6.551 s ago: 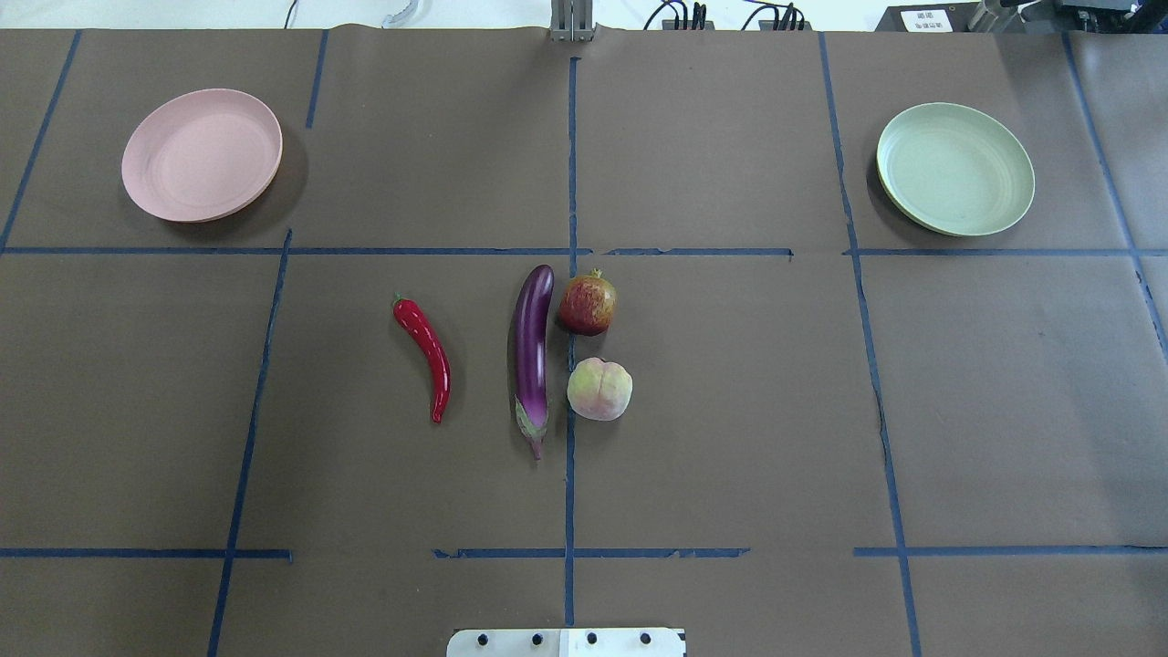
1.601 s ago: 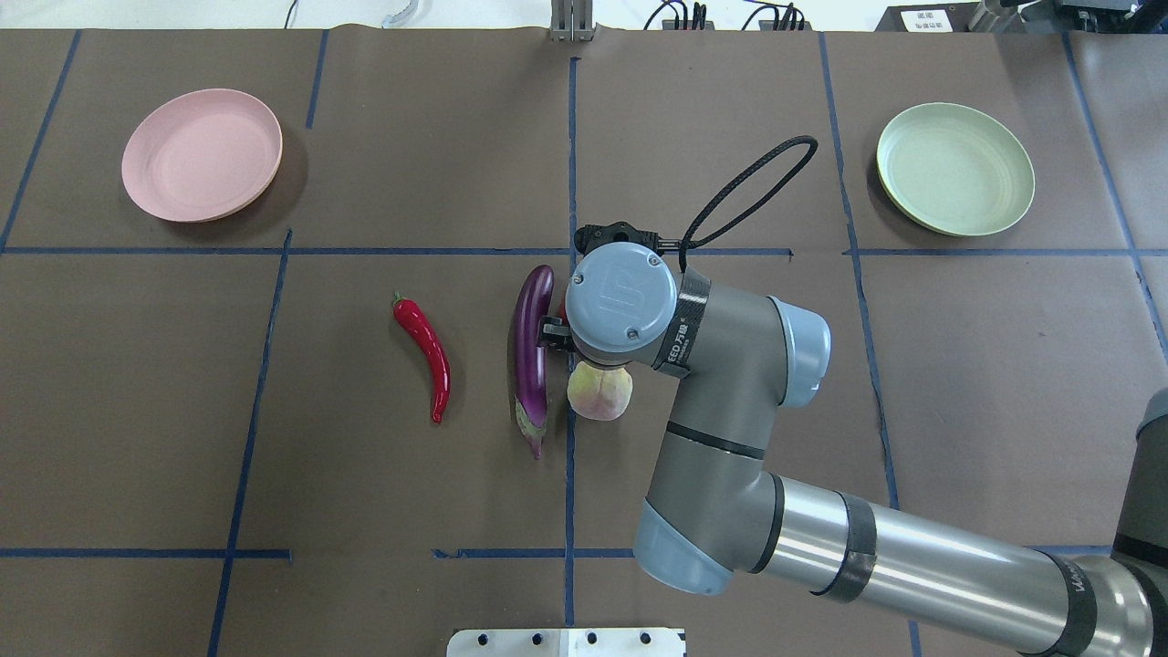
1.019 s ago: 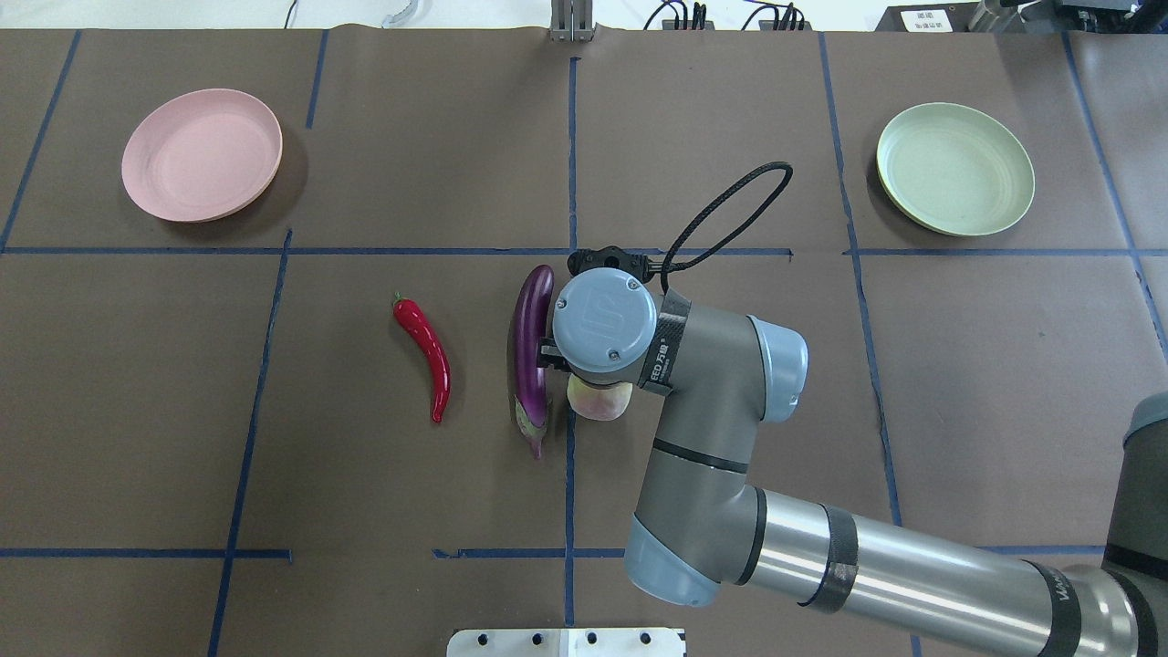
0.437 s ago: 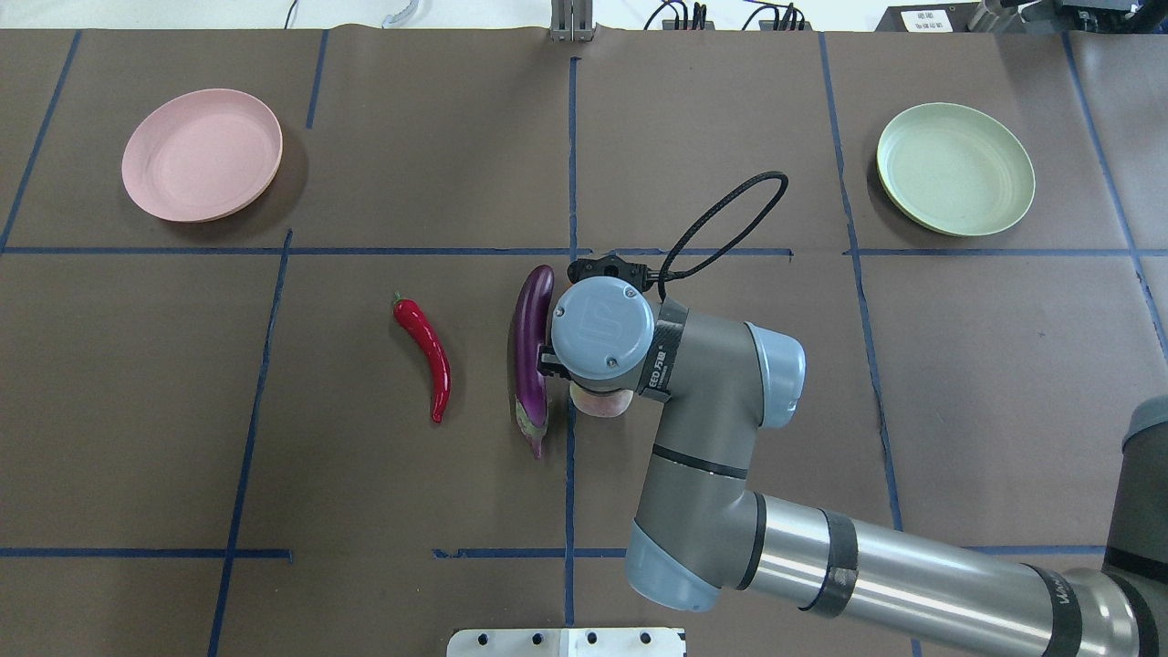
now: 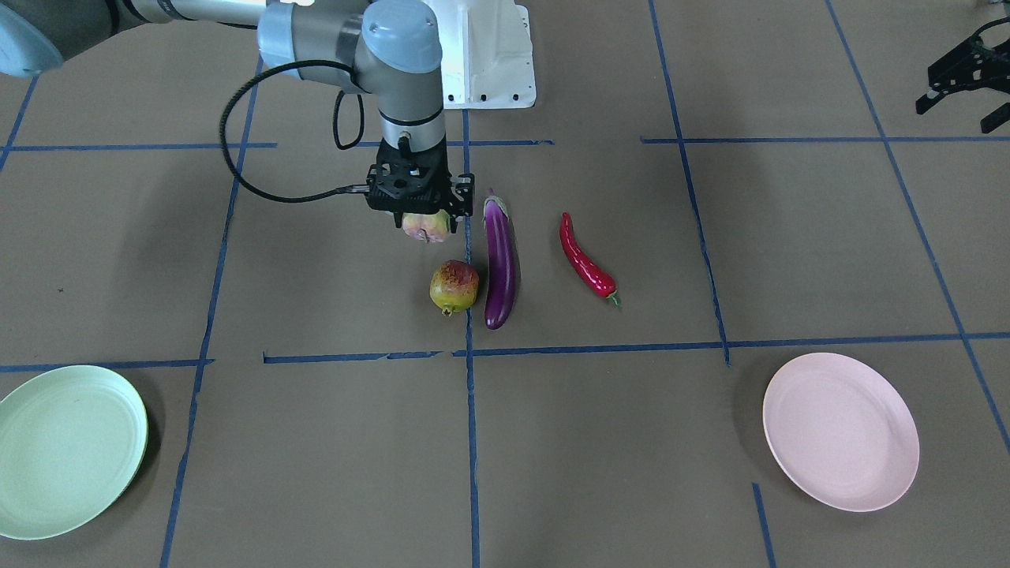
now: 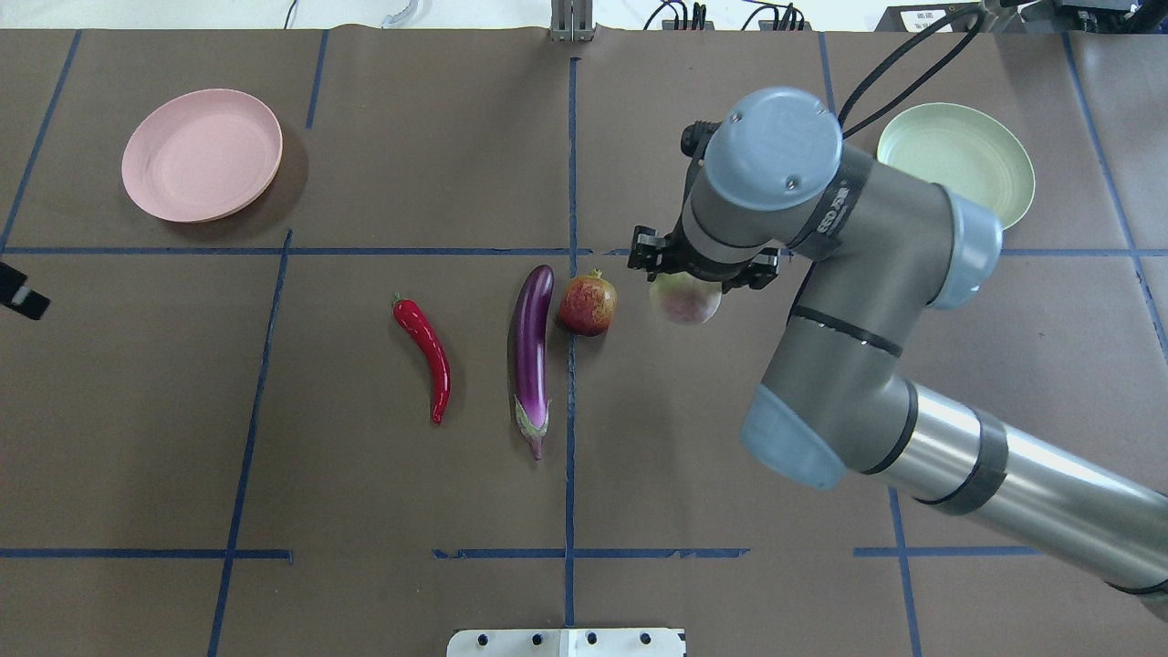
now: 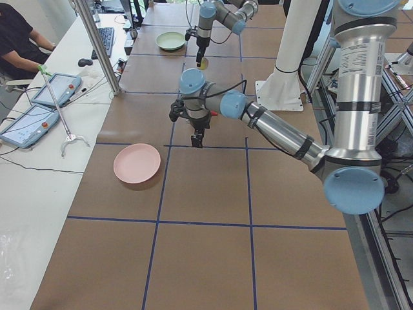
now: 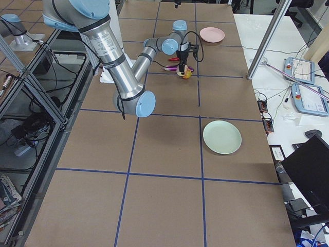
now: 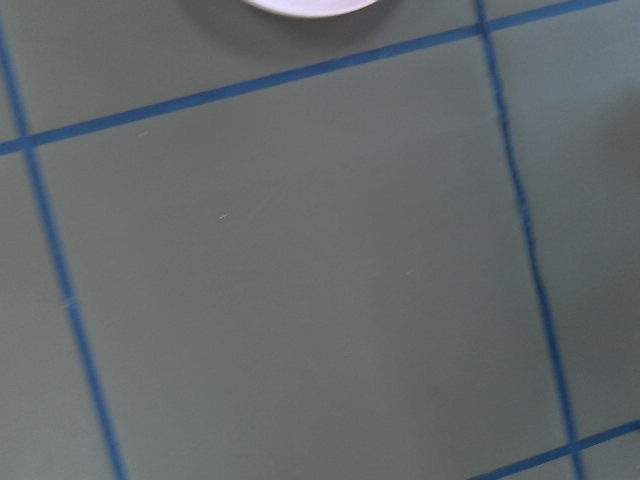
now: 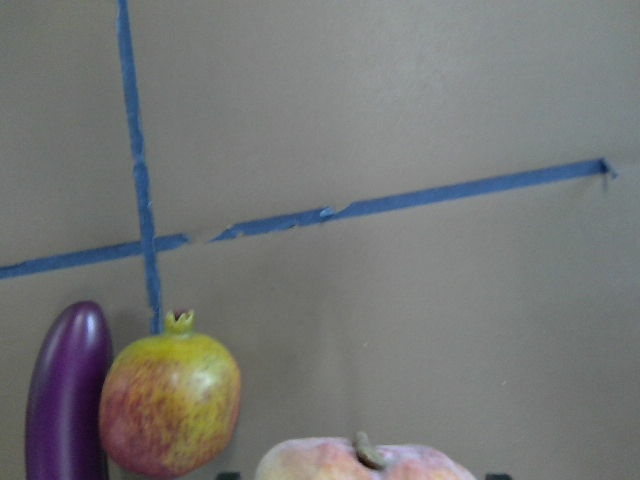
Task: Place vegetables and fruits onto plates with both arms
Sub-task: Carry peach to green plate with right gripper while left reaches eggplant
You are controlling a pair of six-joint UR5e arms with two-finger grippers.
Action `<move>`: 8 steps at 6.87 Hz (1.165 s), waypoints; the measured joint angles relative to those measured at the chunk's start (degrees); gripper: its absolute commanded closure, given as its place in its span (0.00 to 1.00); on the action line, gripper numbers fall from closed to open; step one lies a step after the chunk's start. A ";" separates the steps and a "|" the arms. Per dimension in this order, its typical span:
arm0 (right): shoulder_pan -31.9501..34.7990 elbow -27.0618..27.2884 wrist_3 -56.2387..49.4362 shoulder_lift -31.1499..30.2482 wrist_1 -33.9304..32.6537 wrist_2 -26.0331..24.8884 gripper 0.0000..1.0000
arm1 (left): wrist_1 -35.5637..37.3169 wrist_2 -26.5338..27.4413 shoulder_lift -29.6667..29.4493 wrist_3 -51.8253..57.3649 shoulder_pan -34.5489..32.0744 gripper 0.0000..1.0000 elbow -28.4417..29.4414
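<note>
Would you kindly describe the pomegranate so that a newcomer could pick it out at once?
Find the blue tape line down the table's middle. Beside it lies a long purple eggplant; the pomegranate sits close beside its rounded tip, away from the red chili. It is the only round fruit resting on the table, red and yellow-green with a small crown.

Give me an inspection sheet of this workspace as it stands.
Surface: brown table, marked with a blue tape grid.
Job's things: peach held above the table; pomegranate, eggplant and chili pepper lie mid-table; pink plate and green plate hold nothing.
Clutter: nothing seen.
Grippers: right gripper shut on the peach; left gripper open, empty.
Cables: black cable loops off the right wrist.
Surroundings: white base block; operator and tablets at a side bench.
</note>
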 measured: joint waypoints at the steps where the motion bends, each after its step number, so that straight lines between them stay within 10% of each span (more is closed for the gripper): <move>1: 4.96 0.49 -7.05 -2.66 -0.10 2.74 1.00 | 0.07 1.40 -5.13 -5.85 5.11 0.00 0.11; 4: 18.02 -3.89 -26.88 -8.15 0.32 10.54 1.00 | -4.16 14.38 -20.03 -25.05 20.53 0.00 6.39; 8: 28.41 -27.29 -41.13 -7.77 17.42 15.83 1.00 | -23.24 28.70 -31.13 -43.19 30.74 0.01 26.22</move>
